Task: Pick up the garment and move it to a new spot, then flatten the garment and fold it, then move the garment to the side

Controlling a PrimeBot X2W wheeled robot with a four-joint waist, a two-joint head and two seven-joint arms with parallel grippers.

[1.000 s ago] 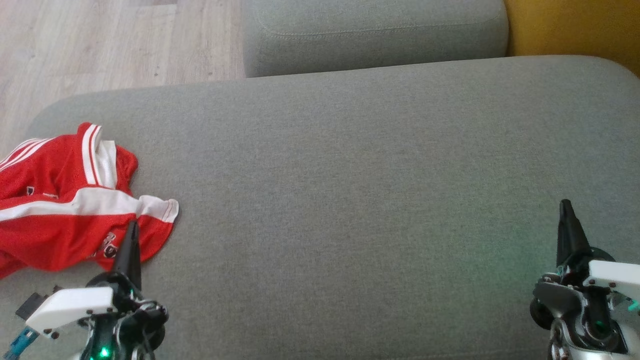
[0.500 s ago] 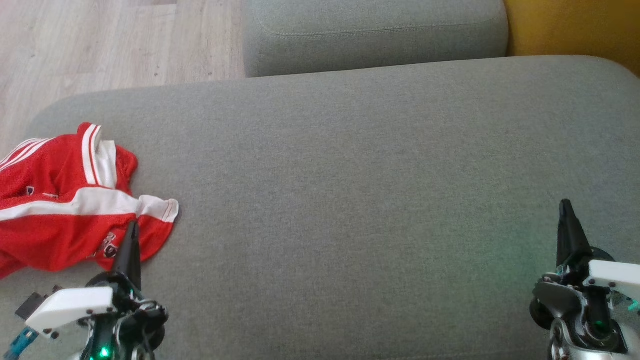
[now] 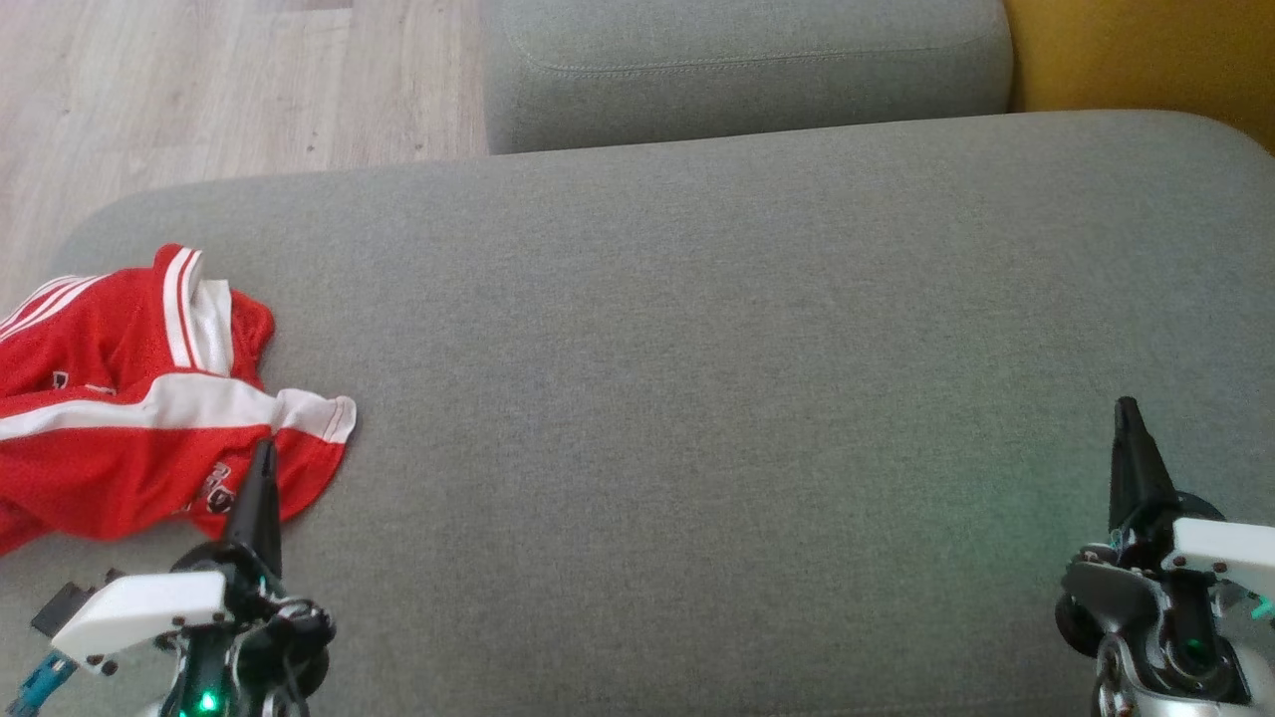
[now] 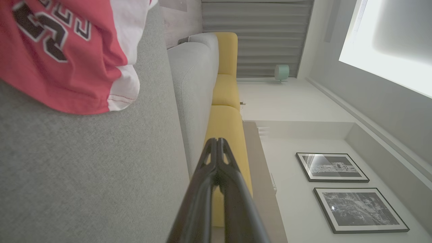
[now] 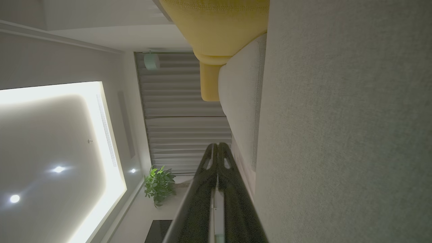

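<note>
At the far left of the grey cushion (image 3: 697,398) I see the jersey (image 3: 129,418) lying crumpled, red with white striped trim, part of it running off the edge of my head view. My left gripper (image 3: 263,448) hangs near the jersey's near hem with its fingers pressed together on nothing, and its wrist camera catches the black outlined number on the cloth. My right gripper (image 3: 1126,408) sits well apart over bare cushion on the right, likewise closed and empty.
</note>
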